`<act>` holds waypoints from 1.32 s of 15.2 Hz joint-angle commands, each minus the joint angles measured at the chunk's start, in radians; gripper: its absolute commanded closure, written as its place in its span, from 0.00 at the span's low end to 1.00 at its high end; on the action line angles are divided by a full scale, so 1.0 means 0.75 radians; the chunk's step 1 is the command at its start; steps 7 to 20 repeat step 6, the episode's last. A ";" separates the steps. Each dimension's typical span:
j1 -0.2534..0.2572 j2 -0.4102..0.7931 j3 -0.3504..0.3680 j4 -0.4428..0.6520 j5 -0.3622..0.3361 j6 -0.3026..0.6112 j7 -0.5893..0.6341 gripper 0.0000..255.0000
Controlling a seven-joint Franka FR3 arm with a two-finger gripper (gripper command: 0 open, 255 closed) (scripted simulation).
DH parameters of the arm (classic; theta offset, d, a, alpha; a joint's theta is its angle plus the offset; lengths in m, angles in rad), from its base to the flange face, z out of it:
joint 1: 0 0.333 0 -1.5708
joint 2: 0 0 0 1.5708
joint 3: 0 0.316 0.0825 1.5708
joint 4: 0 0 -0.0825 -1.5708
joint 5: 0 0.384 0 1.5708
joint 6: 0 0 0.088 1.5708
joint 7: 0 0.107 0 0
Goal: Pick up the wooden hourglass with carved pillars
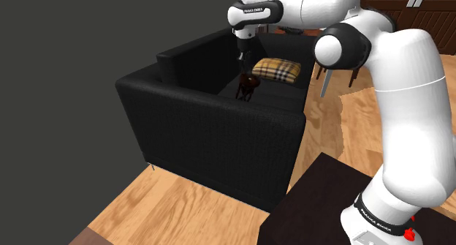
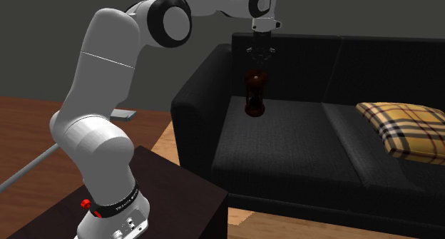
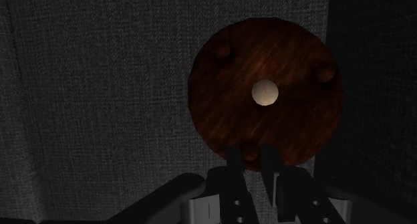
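A dark wooden hourglass (image 1: 246,88) with turned pillars stands upright on the black sofa's seat (image 2: 285,148), near the armrest. In the second exterior view the hourglass (image 2: 254,95) is directly under my gripper (image 2: 259,62), which points straight down at its top. The wrist view looks down on the round top disc (image 3: 267,92), which has a pale centre and three pillar knobs. My gripper (image 3: 252,152) has its fingers drawn close together, above the hourglass, holding nothing. The base has not left the cushion.
A yellow plaid pillow (image 2: 406,130) lies on the far seat cushion, away from the hourglass. The sofa's armrest (image 1: 219,134) and backrest (image 1: 197,61) rise close around the hourglass. My dark stand (image 1: 314,207) sits on a wooden floor (image 1: 175,207) beside the sofa.
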 commanded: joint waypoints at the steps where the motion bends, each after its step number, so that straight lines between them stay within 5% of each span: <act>1: -0.004 0.006 0.000 0.048 0.001 -0.041 -0.001 1.00; 20: -0.012 0.023 0.000 0.133 0.003 -0.108 0.000 1.00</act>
